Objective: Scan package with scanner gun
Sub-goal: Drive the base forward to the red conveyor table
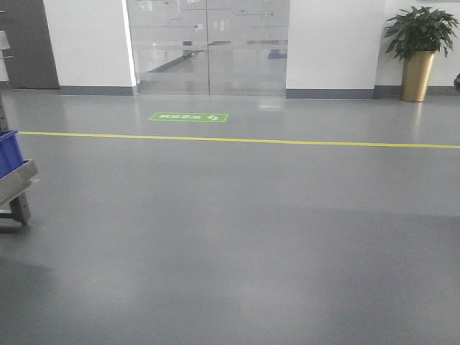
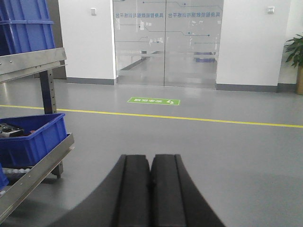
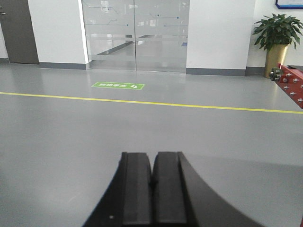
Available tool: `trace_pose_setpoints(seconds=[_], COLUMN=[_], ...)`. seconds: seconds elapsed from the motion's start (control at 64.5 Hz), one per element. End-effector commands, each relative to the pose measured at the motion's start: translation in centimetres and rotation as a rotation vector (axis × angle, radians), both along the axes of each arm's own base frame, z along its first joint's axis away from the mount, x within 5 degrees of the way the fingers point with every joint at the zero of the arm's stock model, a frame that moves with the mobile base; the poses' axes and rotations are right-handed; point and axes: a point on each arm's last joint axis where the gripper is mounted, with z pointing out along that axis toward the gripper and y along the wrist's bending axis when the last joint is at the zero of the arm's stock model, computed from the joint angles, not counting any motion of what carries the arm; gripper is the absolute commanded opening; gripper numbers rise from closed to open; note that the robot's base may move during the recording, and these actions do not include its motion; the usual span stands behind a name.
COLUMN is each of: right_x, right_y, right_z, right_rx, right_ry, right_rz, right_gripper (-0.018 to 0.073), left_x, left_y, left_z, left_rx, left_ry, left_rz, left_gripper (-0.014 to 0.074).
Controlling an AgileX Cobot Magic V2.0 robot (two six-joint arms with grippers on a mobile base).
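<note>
Left tool (image 2: 150, 163) and right tool (image 3: 152, 161), each pressed together, hang over grey floor (image 2: 236, 156); a blue bin (image 2: 33, 137) sits on a metal rack (image 2: 40, 170).

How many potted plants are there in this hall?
1. The potted plant, in a gold pot, stands at the far right against the white wall, right of the glass doors. More may stand outside the cameras' views.
</note>
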Motion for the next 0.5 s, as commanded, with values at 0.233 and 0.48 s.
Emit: trace_pose_setpoints(seconds=[0.233,0.48], right_x=[-0.03,-0.03], right_y=[-0.06,-0.06], right_z=[0.20,0.20], right_rx=[-0.007,-0.007], right_ry=[-0.022,-0.022], right_rz=[-0.008,-0.008], right_gripper=[-0.0152,-0.0152], left_x=[-0.06,-0.06], left_y=[0.02,0.02], left_z=[0.27,0.27], left_rx=[-0.005,-0.005], left_ry=[-0.024,-0.024], left_rz=[0.004,0.004], left_gripper=[-0.0111,-0.0111])
